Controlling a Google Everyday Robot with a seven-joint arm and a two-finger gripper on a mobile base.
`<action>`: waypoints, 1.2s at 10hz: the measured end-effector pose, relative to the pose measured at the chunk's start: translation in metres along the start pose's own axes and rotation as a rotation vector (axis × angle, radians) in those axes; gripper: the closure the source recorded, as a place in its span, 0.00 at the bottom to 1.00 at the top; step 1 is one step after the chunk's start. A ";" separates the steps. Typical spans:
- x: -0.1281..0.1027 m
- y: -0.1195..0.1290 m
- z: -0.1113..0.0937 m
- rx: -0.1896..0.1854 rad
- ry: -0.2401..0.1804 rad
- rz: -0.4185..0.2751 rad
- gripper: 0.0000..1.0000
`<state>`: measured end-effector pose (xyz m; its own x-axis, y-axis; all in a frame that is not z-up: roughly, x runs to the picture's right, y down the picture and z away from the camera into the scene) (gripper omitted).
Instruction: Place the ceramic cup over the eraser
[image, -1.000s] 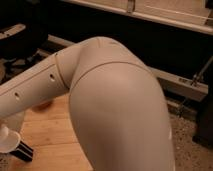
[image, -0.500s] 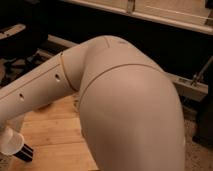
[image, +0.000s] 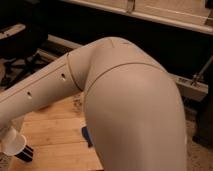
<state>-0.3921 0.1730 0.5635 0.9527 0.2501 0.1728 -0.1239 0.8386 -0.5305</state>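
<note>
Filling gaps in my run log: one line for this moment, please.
arm: fills view, reaching lower left | gripper: lower left, above the table | blue block: half hidden

The robot's arm (image: 125, 110) fills most of the frame, bent sharply at a joint near the upper middle. Its large rounded upper link (image: 137, 125), smooth and off-white, swells from the bottom edge up through the centre and right of centre. A thin curved seam (image: 75, 75) marks where it meets the forearm (image: 40, 92). The forearm is a slimmer off-white tube that slants down from the joint toward the lower left. Two small dark holes (image: 62, 77) sit along its side. The forearm leaves the frame at the left edge, and the hand at its end is in view in the lower left corner.
</note>
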 end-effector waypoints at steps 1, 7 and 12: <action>0.001 -0.002 0.002 -0.004 -0.002 0.002 1.00; -0.017 0.005 0.029 -0.066 0.000 -0.053 1.00; -0.001 0.013 0.057 -0.118 0.038 -0.038 1.00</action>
<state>-0.4104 0.2110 0.6038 0.9662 0.1988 0.1641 -0.0564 0.7840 -0.6182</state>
